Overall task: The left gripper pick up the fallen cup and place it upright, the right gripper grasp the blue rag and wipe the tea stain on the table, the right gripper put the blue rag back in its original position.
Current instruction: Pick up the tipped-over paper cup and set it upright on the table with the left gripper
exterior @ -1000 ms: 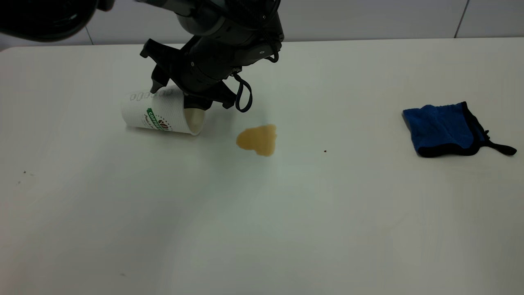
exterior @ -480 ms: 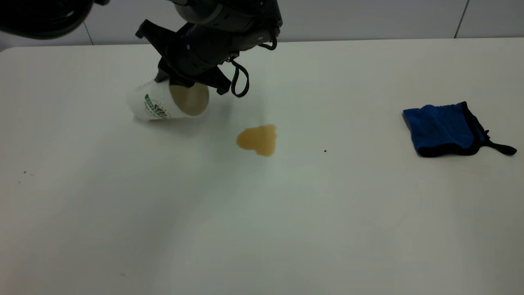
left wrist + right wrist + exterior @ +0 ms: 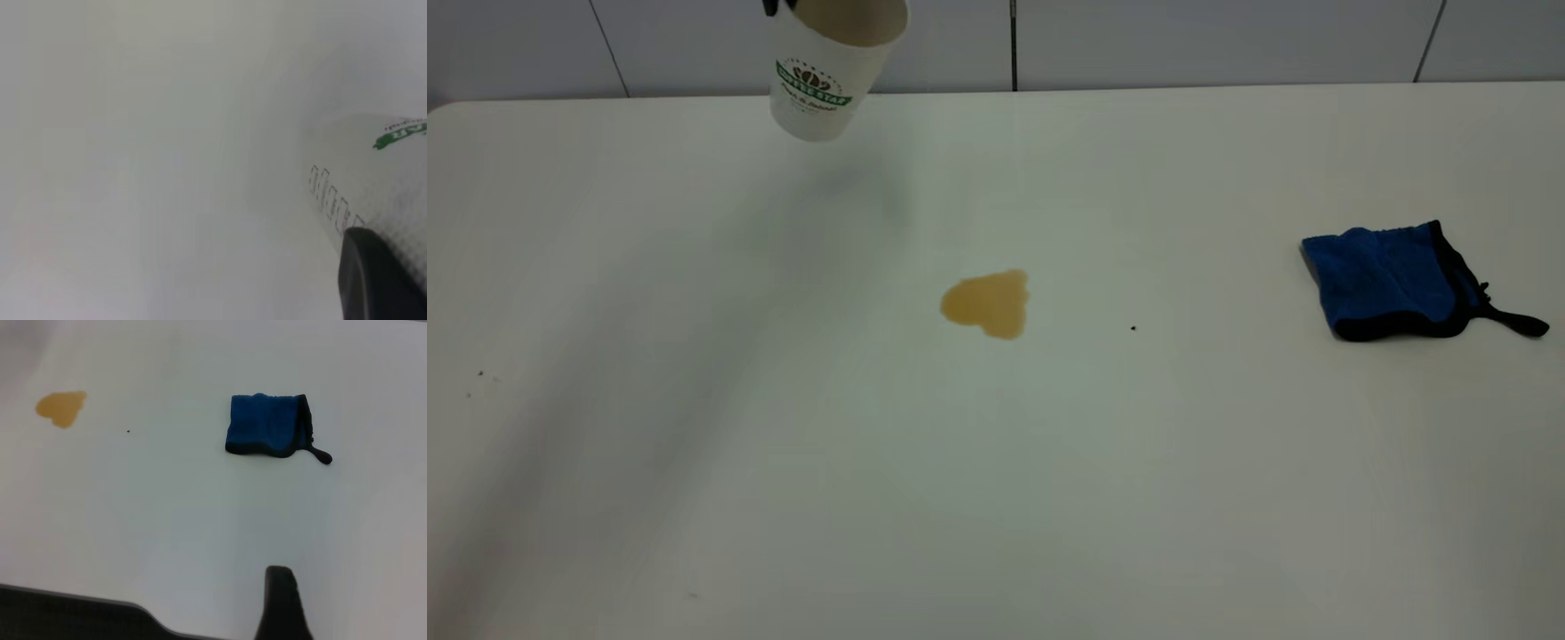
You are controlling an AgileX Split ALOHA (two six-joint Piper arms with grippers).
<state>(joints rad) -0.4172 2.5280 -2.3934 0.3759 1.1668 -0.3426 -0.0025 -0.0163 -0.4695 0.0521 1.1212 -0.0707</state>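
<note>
The bench (image 3: 694, 462) is a plain off-white top with a rounded far-left corner, running back to a grey panelled wall. Near its middle lies the tea stain (image 3: 987, 303) — a light-brown, irregular blob. Just to the stain's right sits a tiny dark speck (image 3: 1133, 328). Well apart, toward the right edge, the blue rag (image 3: 1392, 279) lies crumpled — black-trimmed, with a black loop trailing off to its right.

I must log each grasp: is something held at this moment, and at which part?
The left gripper holds the cup lifted above the table, one finger against its side wall near the rim. The right gripper holds nothing.
</note>
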